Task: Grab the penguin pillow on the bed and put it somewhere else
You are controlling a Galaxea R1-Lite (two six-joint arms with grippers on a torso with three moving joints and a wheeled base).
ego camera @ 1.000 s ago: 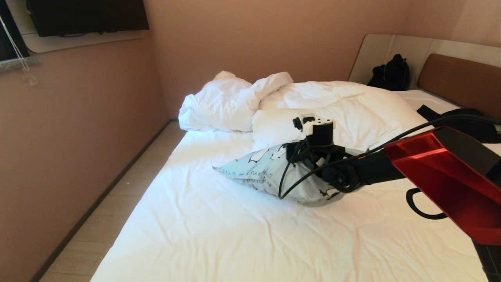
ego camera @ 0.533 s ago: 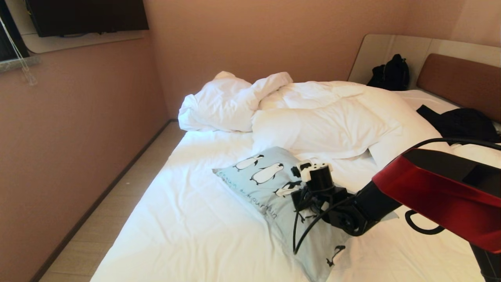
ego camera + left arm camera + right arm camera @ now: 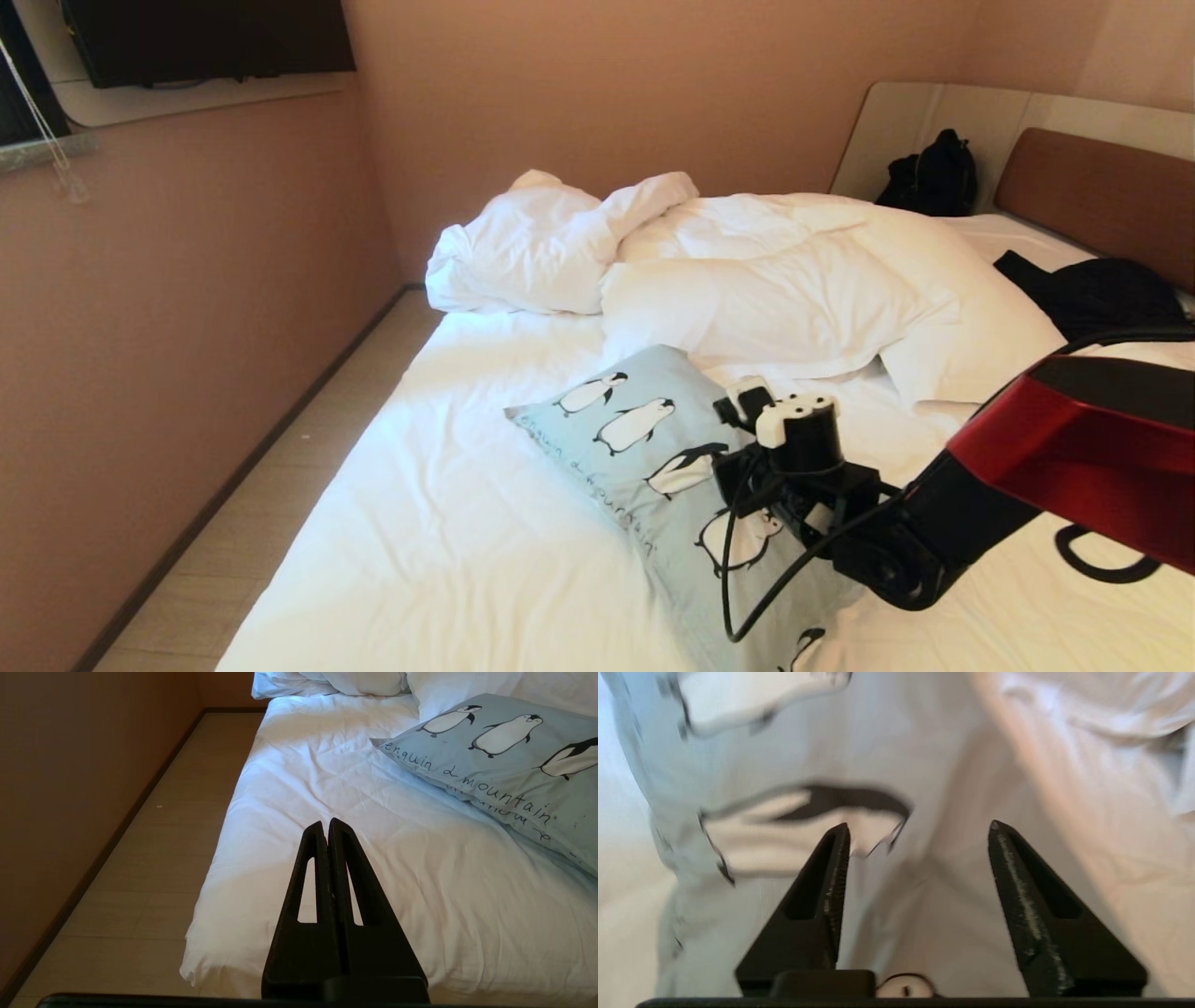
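Note:
The penguin pillow [image 3: 635, 439], pale blue with black-and-white penguins, lies flat and slanted on the white sheet of the bed [image 3: 467, 541]. My right gripper [image 3: 780, 509] hangs just over its middle, pointing forward and slightly down; the wrist hides the fingers in the head view. In the right wrist view this gripper [image 3: 920, 828] is open, with the pillow [image 3: 784, 765] below and nothing between the fingers. My left gripper [image 3: 325, 823] is shut and empty, parked near the bed's [image 3: 373, 826] front left corner, with the pillow [image 3: 504, 760] farther in.
A rumpled white duvet [image 3: 766, 280] and a white bundle [image 3: 541, 243] fill the far part of the bed. A black bag [image 3: 929, 173] and dark clothing [image 3: 1102, 294] lie by the brown headboard [image 3: 1102, 191]. A strip of floor [image 3: 271, 485] runs along the left wall.
A second ago the pillow hung bunched up in the shut right gripper. It has dropped flat onto the sheet, the gripper has opened, and the arm has sunk nearer and to the right.

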